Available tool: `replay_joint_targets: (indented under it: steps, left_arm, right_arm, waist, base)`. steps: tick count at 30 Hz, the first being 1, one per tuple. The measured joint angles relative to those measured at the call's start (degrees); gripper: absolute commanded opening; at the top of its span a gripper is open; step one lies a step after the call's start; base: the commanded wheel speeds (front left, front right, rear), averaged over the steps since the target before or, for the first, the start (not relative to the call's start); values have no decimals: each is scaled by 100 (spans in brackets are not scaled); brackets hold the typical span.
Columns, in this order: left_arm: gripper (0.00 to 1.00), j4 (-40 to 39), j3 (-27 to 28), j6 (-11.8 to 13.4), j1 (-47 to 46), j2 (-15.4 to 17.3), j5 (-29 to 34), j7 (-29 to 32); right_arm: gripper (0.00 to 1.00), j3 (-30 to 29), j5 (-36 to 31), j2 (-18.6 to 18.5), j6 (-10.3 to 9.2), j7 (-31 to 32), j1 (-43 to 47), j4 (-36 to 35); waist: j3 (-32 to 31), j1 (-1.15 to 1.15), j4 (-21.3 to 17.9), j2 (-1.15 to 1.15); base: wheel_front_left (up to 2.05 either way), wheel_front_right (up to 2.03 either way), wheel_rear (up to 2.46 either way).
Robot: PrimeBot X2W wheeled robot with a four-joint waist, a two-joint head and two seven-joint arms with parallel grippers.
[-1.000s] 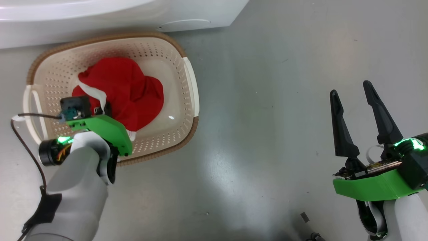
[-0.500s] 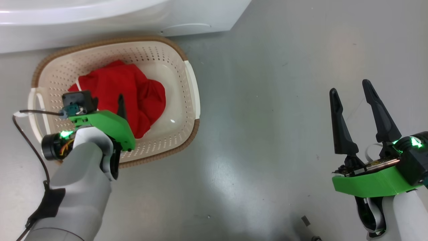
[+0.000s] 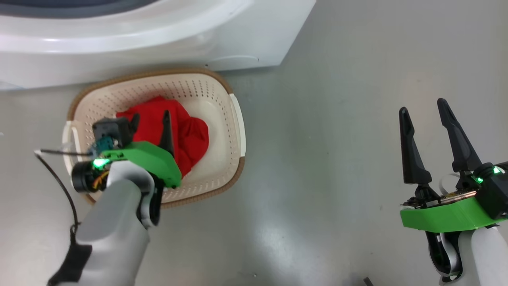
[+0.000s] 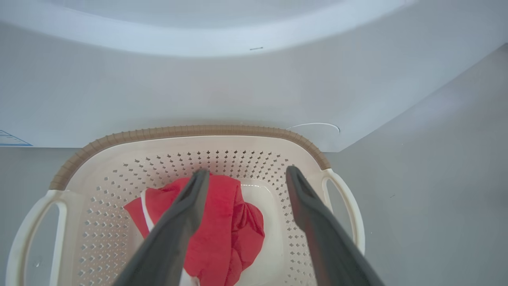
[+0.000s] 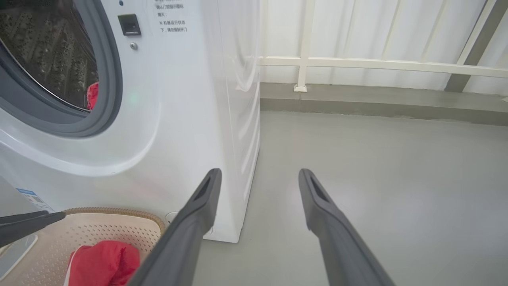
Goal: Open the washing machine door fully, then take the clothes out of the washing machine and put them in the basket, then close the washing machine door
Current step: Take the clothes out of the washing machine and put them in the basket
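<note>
The left pincer (image 3: 151, 116) is hanging wide, empty, over red clothes (image 3: 192, 133) lying in the basket (image 3: 216, 99) just beside the washing machine (image 3: 246, 35); the right pincer (image 3: 422, 106) is gaping wide above the floor (image 3: 337, 167).

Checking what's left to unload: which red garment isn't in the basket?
The red piece inside the white washing machine's steel drum; the other red garment lies in the cream perforated basket.

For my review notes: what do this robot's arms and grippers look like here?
Both the left gripper and right gripper have two long, tapering dark fingers on a bright green bracket with a glowing green light. The forearms are pale grey-white. A thin black cable loops beside the left wrist.
</note>
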Motion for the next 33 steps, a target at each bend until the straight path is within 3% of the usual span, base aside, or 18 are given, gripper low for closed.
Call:
replay_joint_targets:
  steps: [12, 33]
  left_arm:
    - [100, -1785, 378, 417, 1482, 13, 205, -1]
    - [100, -5196, 694, 1022, 3696, 595, 866, -24]
  right_arm:
    - [100, -52, 5, 0, 0, 0, 346, 110]
    - [100, -235, -53, 16, 0, 0, 1045, -3]
  waist:
    - [-736, 0, 83, 0]
    - [-1976, 0, 200, 0]
  base:
    - [0, 0, 0]
    - [0, 0, 0]
